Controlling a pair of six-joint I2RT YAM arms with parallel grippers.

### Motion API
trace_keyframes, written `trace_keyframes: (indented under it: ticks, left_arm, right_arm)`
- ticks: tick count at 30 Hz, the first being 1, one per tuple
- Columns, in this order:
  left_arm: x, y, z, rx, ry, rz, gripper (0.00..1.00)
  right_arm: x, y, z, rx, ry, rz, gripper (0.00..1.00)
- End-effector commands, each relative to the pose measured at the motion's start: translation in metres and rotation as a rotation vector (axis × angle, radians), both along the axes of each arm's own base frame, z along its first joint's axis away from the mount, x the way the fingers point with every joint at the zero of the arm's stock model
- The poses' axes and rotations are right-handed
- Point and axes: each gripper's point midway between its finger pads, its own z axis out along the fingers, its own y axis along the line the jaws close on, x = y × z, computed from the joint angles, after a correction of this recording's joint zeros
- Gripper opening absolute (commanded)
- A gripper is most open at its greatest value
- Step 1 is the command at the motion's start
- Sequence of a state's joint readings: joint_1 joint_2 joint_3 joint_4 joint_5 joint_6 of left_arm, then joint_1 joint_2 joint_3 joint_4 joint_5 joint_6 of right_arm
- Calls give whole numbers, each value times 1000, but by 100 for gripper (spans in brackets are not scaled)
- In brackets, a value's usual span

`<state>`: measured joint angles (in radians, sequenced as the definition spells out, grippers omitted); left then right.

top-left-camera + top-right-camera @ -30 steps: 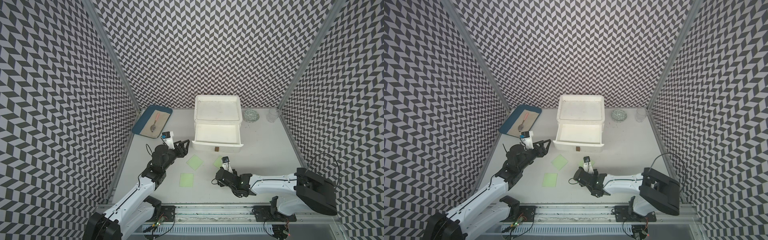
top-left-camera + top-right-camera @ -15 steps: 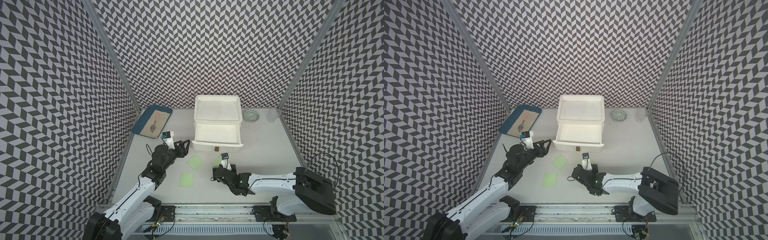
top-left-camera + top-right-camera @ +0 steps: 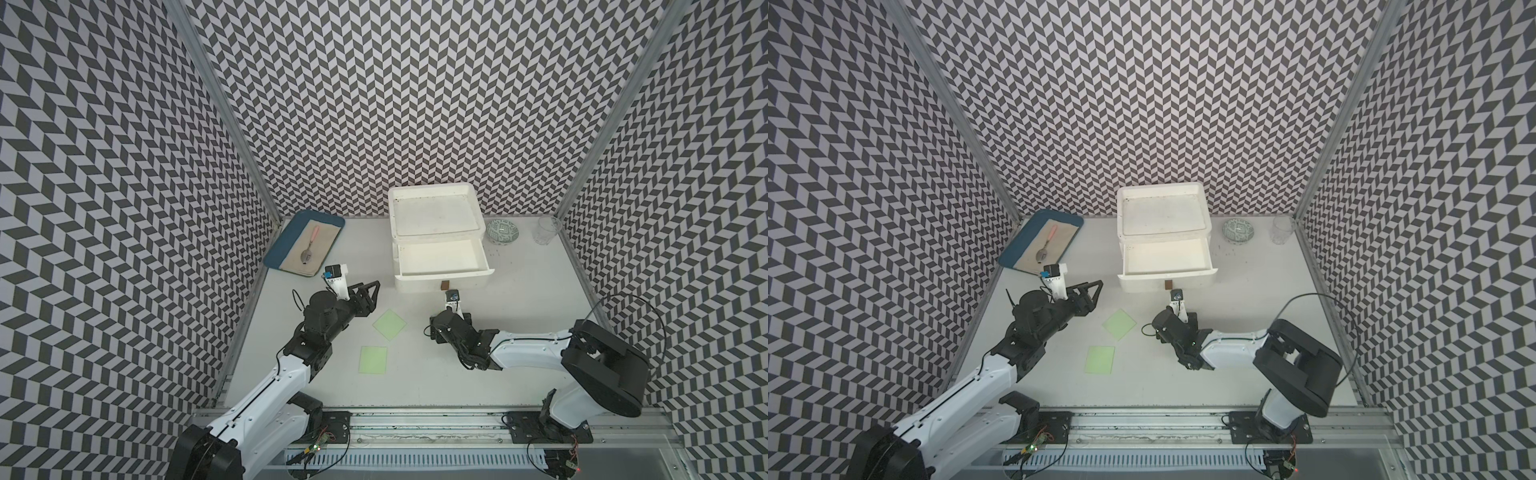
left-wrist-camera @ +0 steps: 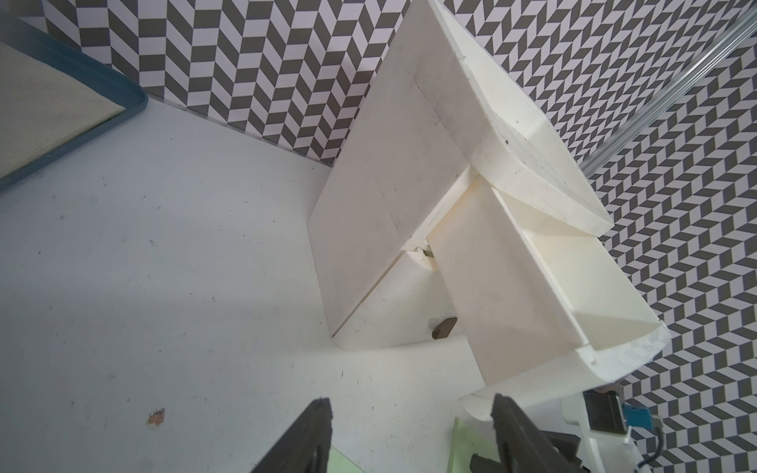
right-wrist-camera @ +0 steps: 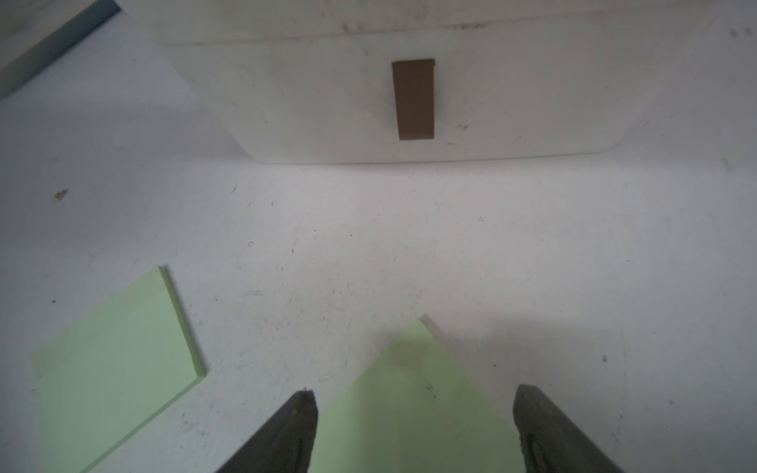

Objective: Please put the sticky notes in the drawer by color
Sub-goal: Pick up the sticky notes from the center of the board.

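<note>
In both top views two pastel green sticky notes lie flat on the white surface (image 3: 519, 332), in front of the white drawer unit (image 3: 434, 214). The farther green sticky note (image 3: 389, 330) is turned like a diamond; the nearer green sticky note (image 3: 373, 360) lies just beside it, closer to the robot base. The upper drawer (image 3: 440, 259) is pulled out, and the lower drawer under it shows a brown handle (image 3: 445, 285). A blue tray (image 3: 1017, 253) with a spoon (image 3: 1045, 245) lies on the left side. A patterned bowl (image 3: 1239, 230) and a clear glass (image 3: 1281, 229) stand on the right side of the unit. The left claw (image 3: 372, 297) hovers near the farther note with its jaws apart. The right arm's wrist hides its own claw here.

In the left wrist view the left claw (image 4: 411, 403) is apart with bare surface and green edges between the fingers. The unit with its pulled-out drawer fills the middle. Small green edges show at the border of this view; which notes they are I cannot tell.

In the right wrist view the right claw (image 5: 415, 393) stands wide apart. A third green sticky note (image 5: 409, 368) lies on the surface with its corner between the two fingers. Whether the tips touch the paper I cannot tell. The farther note (image 5: 114, 360) lies apart from it, and the brown handle is straight ahead.
</note>
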<state>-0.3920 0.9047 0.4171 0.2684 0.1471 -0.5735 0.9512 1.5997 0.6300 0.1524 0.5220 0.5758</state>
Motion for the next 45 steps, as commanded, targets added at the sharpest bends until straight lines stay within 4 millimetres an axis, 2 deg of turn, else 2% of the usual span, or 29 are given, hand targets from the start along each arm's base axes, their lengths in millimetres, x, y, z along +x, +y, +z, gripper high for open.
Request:
trace_keyframes:
  ticks: [1,8,14,17,22,24,26,28,32,37,42,45]
  left_arm:
    - [0,3,6,3,-31,6,65]
    - [0,4,6,5,-32,9,65]
    - [0,4,6,6,-31,11,65]
    - [0,4,5,4,-31,9,65]
    - [0,3,7,0,-34,5,65]
    - [0,2,7,-1,-33,3,65]
    - [0,3,7,-1,-35,5,65]
    - [-1,4,8,-2,-38,9,65]
    - [-1,4,9,1,-39,10,65]
    - [-1,5,9,2,-40,13,65]
    - [0,3,8,-3,-36,6,65]
    - [0,3,8,-2,-35,4,65]
  right_arm:
    - [-1,13,-13,23,24,47,79]
    - [-23,16,-36,5,117,106,78]
    - [-66,26,-47,5,191,204,77]
    - [-86,36,-46,1,212,265,77]
    - [-102,45,-33,-2,221,353,77]
    - [-105,48,-26,6,218,380,78]
    - [-106,50,-22,-3,208,415,84]
    - [-103,47,-25,-36,198,415,91]
    - [-102,50,-34,-96,224,439,97]
    - [-99,36,-42,-165,232,388,98]
    - [-92,36,-24,-143,182,379,99]
    - [-93,37,-33,-177,205,390,99]
